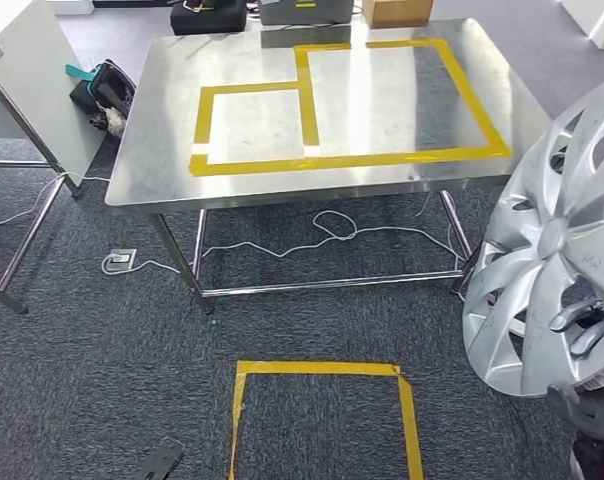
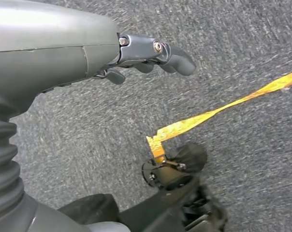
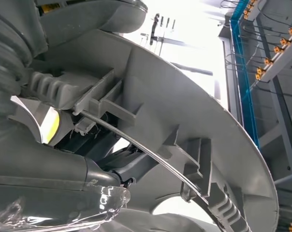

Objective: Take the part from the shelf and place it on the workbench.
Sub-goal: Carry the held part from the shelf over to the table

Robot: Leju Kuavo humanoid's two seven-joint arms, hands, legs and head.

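Grey carpet with a yellow tape square, a white cable and a floor socket. Black bag beside a white table; cardboard box beyond.

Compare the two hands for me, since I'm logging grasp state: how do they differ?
The right hand grips the silver wheel cover through its spokes; the left hand holds nothing. The right hand is raised beside the workbench; the left hand hangs above the carpet. Both have dark fingers.
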